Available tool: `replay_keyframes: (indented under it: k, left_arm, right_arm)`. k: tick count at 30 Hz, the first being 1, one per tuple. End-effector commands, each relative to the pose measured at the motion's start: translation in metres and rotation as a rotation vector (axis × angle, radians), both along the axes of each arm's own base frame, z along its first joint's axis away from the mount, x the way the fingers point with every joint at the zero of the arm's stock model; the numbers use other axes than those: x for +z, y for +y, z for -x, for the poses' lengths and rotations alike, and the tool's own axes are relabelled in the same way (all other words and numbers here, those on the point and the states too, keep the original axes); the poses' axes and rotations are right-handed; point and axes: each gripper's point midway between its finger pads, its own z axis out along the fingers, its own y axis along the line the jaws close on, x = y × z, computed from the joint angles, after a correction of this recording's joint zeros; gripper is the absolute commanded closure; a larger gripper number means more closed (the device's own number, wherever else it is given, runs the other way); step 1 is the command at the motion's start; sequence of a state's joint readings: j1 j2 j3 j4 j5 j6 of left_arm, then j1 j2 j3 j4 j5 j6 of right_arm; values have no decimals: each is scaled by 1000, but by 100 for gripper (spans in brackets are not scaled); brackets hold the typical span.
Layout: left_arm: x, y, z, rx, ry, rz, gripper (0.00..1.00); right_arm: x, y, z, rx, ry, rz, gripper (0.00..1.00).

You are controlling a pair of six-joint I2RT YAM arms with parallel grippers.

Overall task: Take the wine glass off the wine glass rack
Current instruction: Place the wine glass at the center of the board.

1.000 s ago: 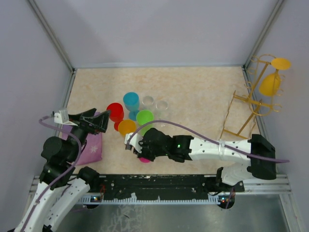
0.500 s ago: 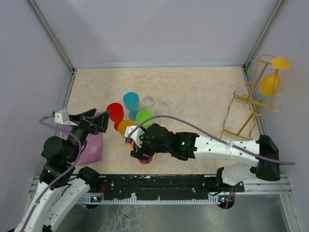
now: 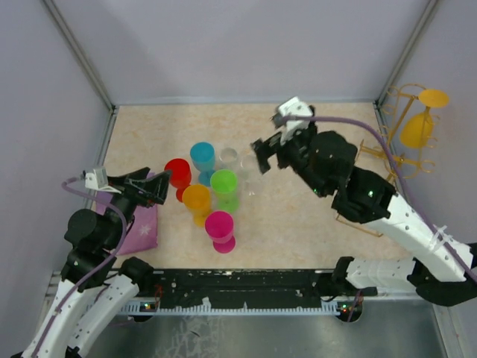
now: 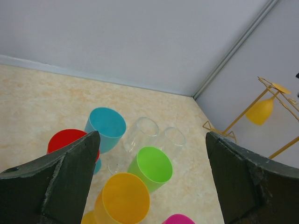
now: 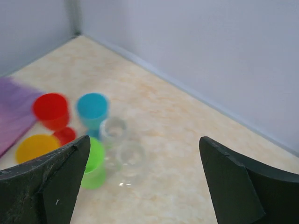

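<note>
The yellow wine glass (image 3: 416,128) hangs upside down at the upper right of the overhead frame, its foot caught in the top rails of the gold wine glass rack (image 3: 408,162). The right end effector (image 3: 267,158) hovers over the middle of the tabletop (image 3: 298,220), fingers spread wide and holding nothing. The left end effector (image 3: 153,186), at centre left, is spread and empty too. The glass looks light, stiff and smooth (likely slippery, and it might crack under a hard squeeze). The best hold, I judge, is the narrow stem near the foot, sliding it out along the rails rather than pulling down.
</note>
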State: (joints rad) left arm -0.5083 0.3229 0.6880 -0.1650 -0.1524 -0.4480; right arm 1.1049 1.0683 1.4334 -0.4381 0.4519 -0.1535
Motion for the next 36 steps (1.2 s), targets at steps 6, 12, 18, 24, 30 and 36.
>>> replay_keyframes:
  k: [6,12,18,24,30,36]
  left_arm:
    - [13,-9,4,-56,-19,6,0]
    - [11,-15,3,-78,-10,-9,0]
    - [9,-19,4,-103,-5,-17,0]
    - [7,-19,5,-105,4,-19,0]
    - [7,-20,4,-109,5,-28,0]
    - [8,-22,1,-112,13,-32,0]
  right_arm:
    - [13,-160,-87,-586,165,-145,1]
    - [17,-245,-110,-827,212,-247,1]
    - [-3,-303,-129,-992,296,-273,1]
    - [-16,-330,-143,-1074,322,-274,1]
    - [-31,-347,-153,-1162,311,-258,1]
    - [-45,-354,-163,-1190,327,-262,1]
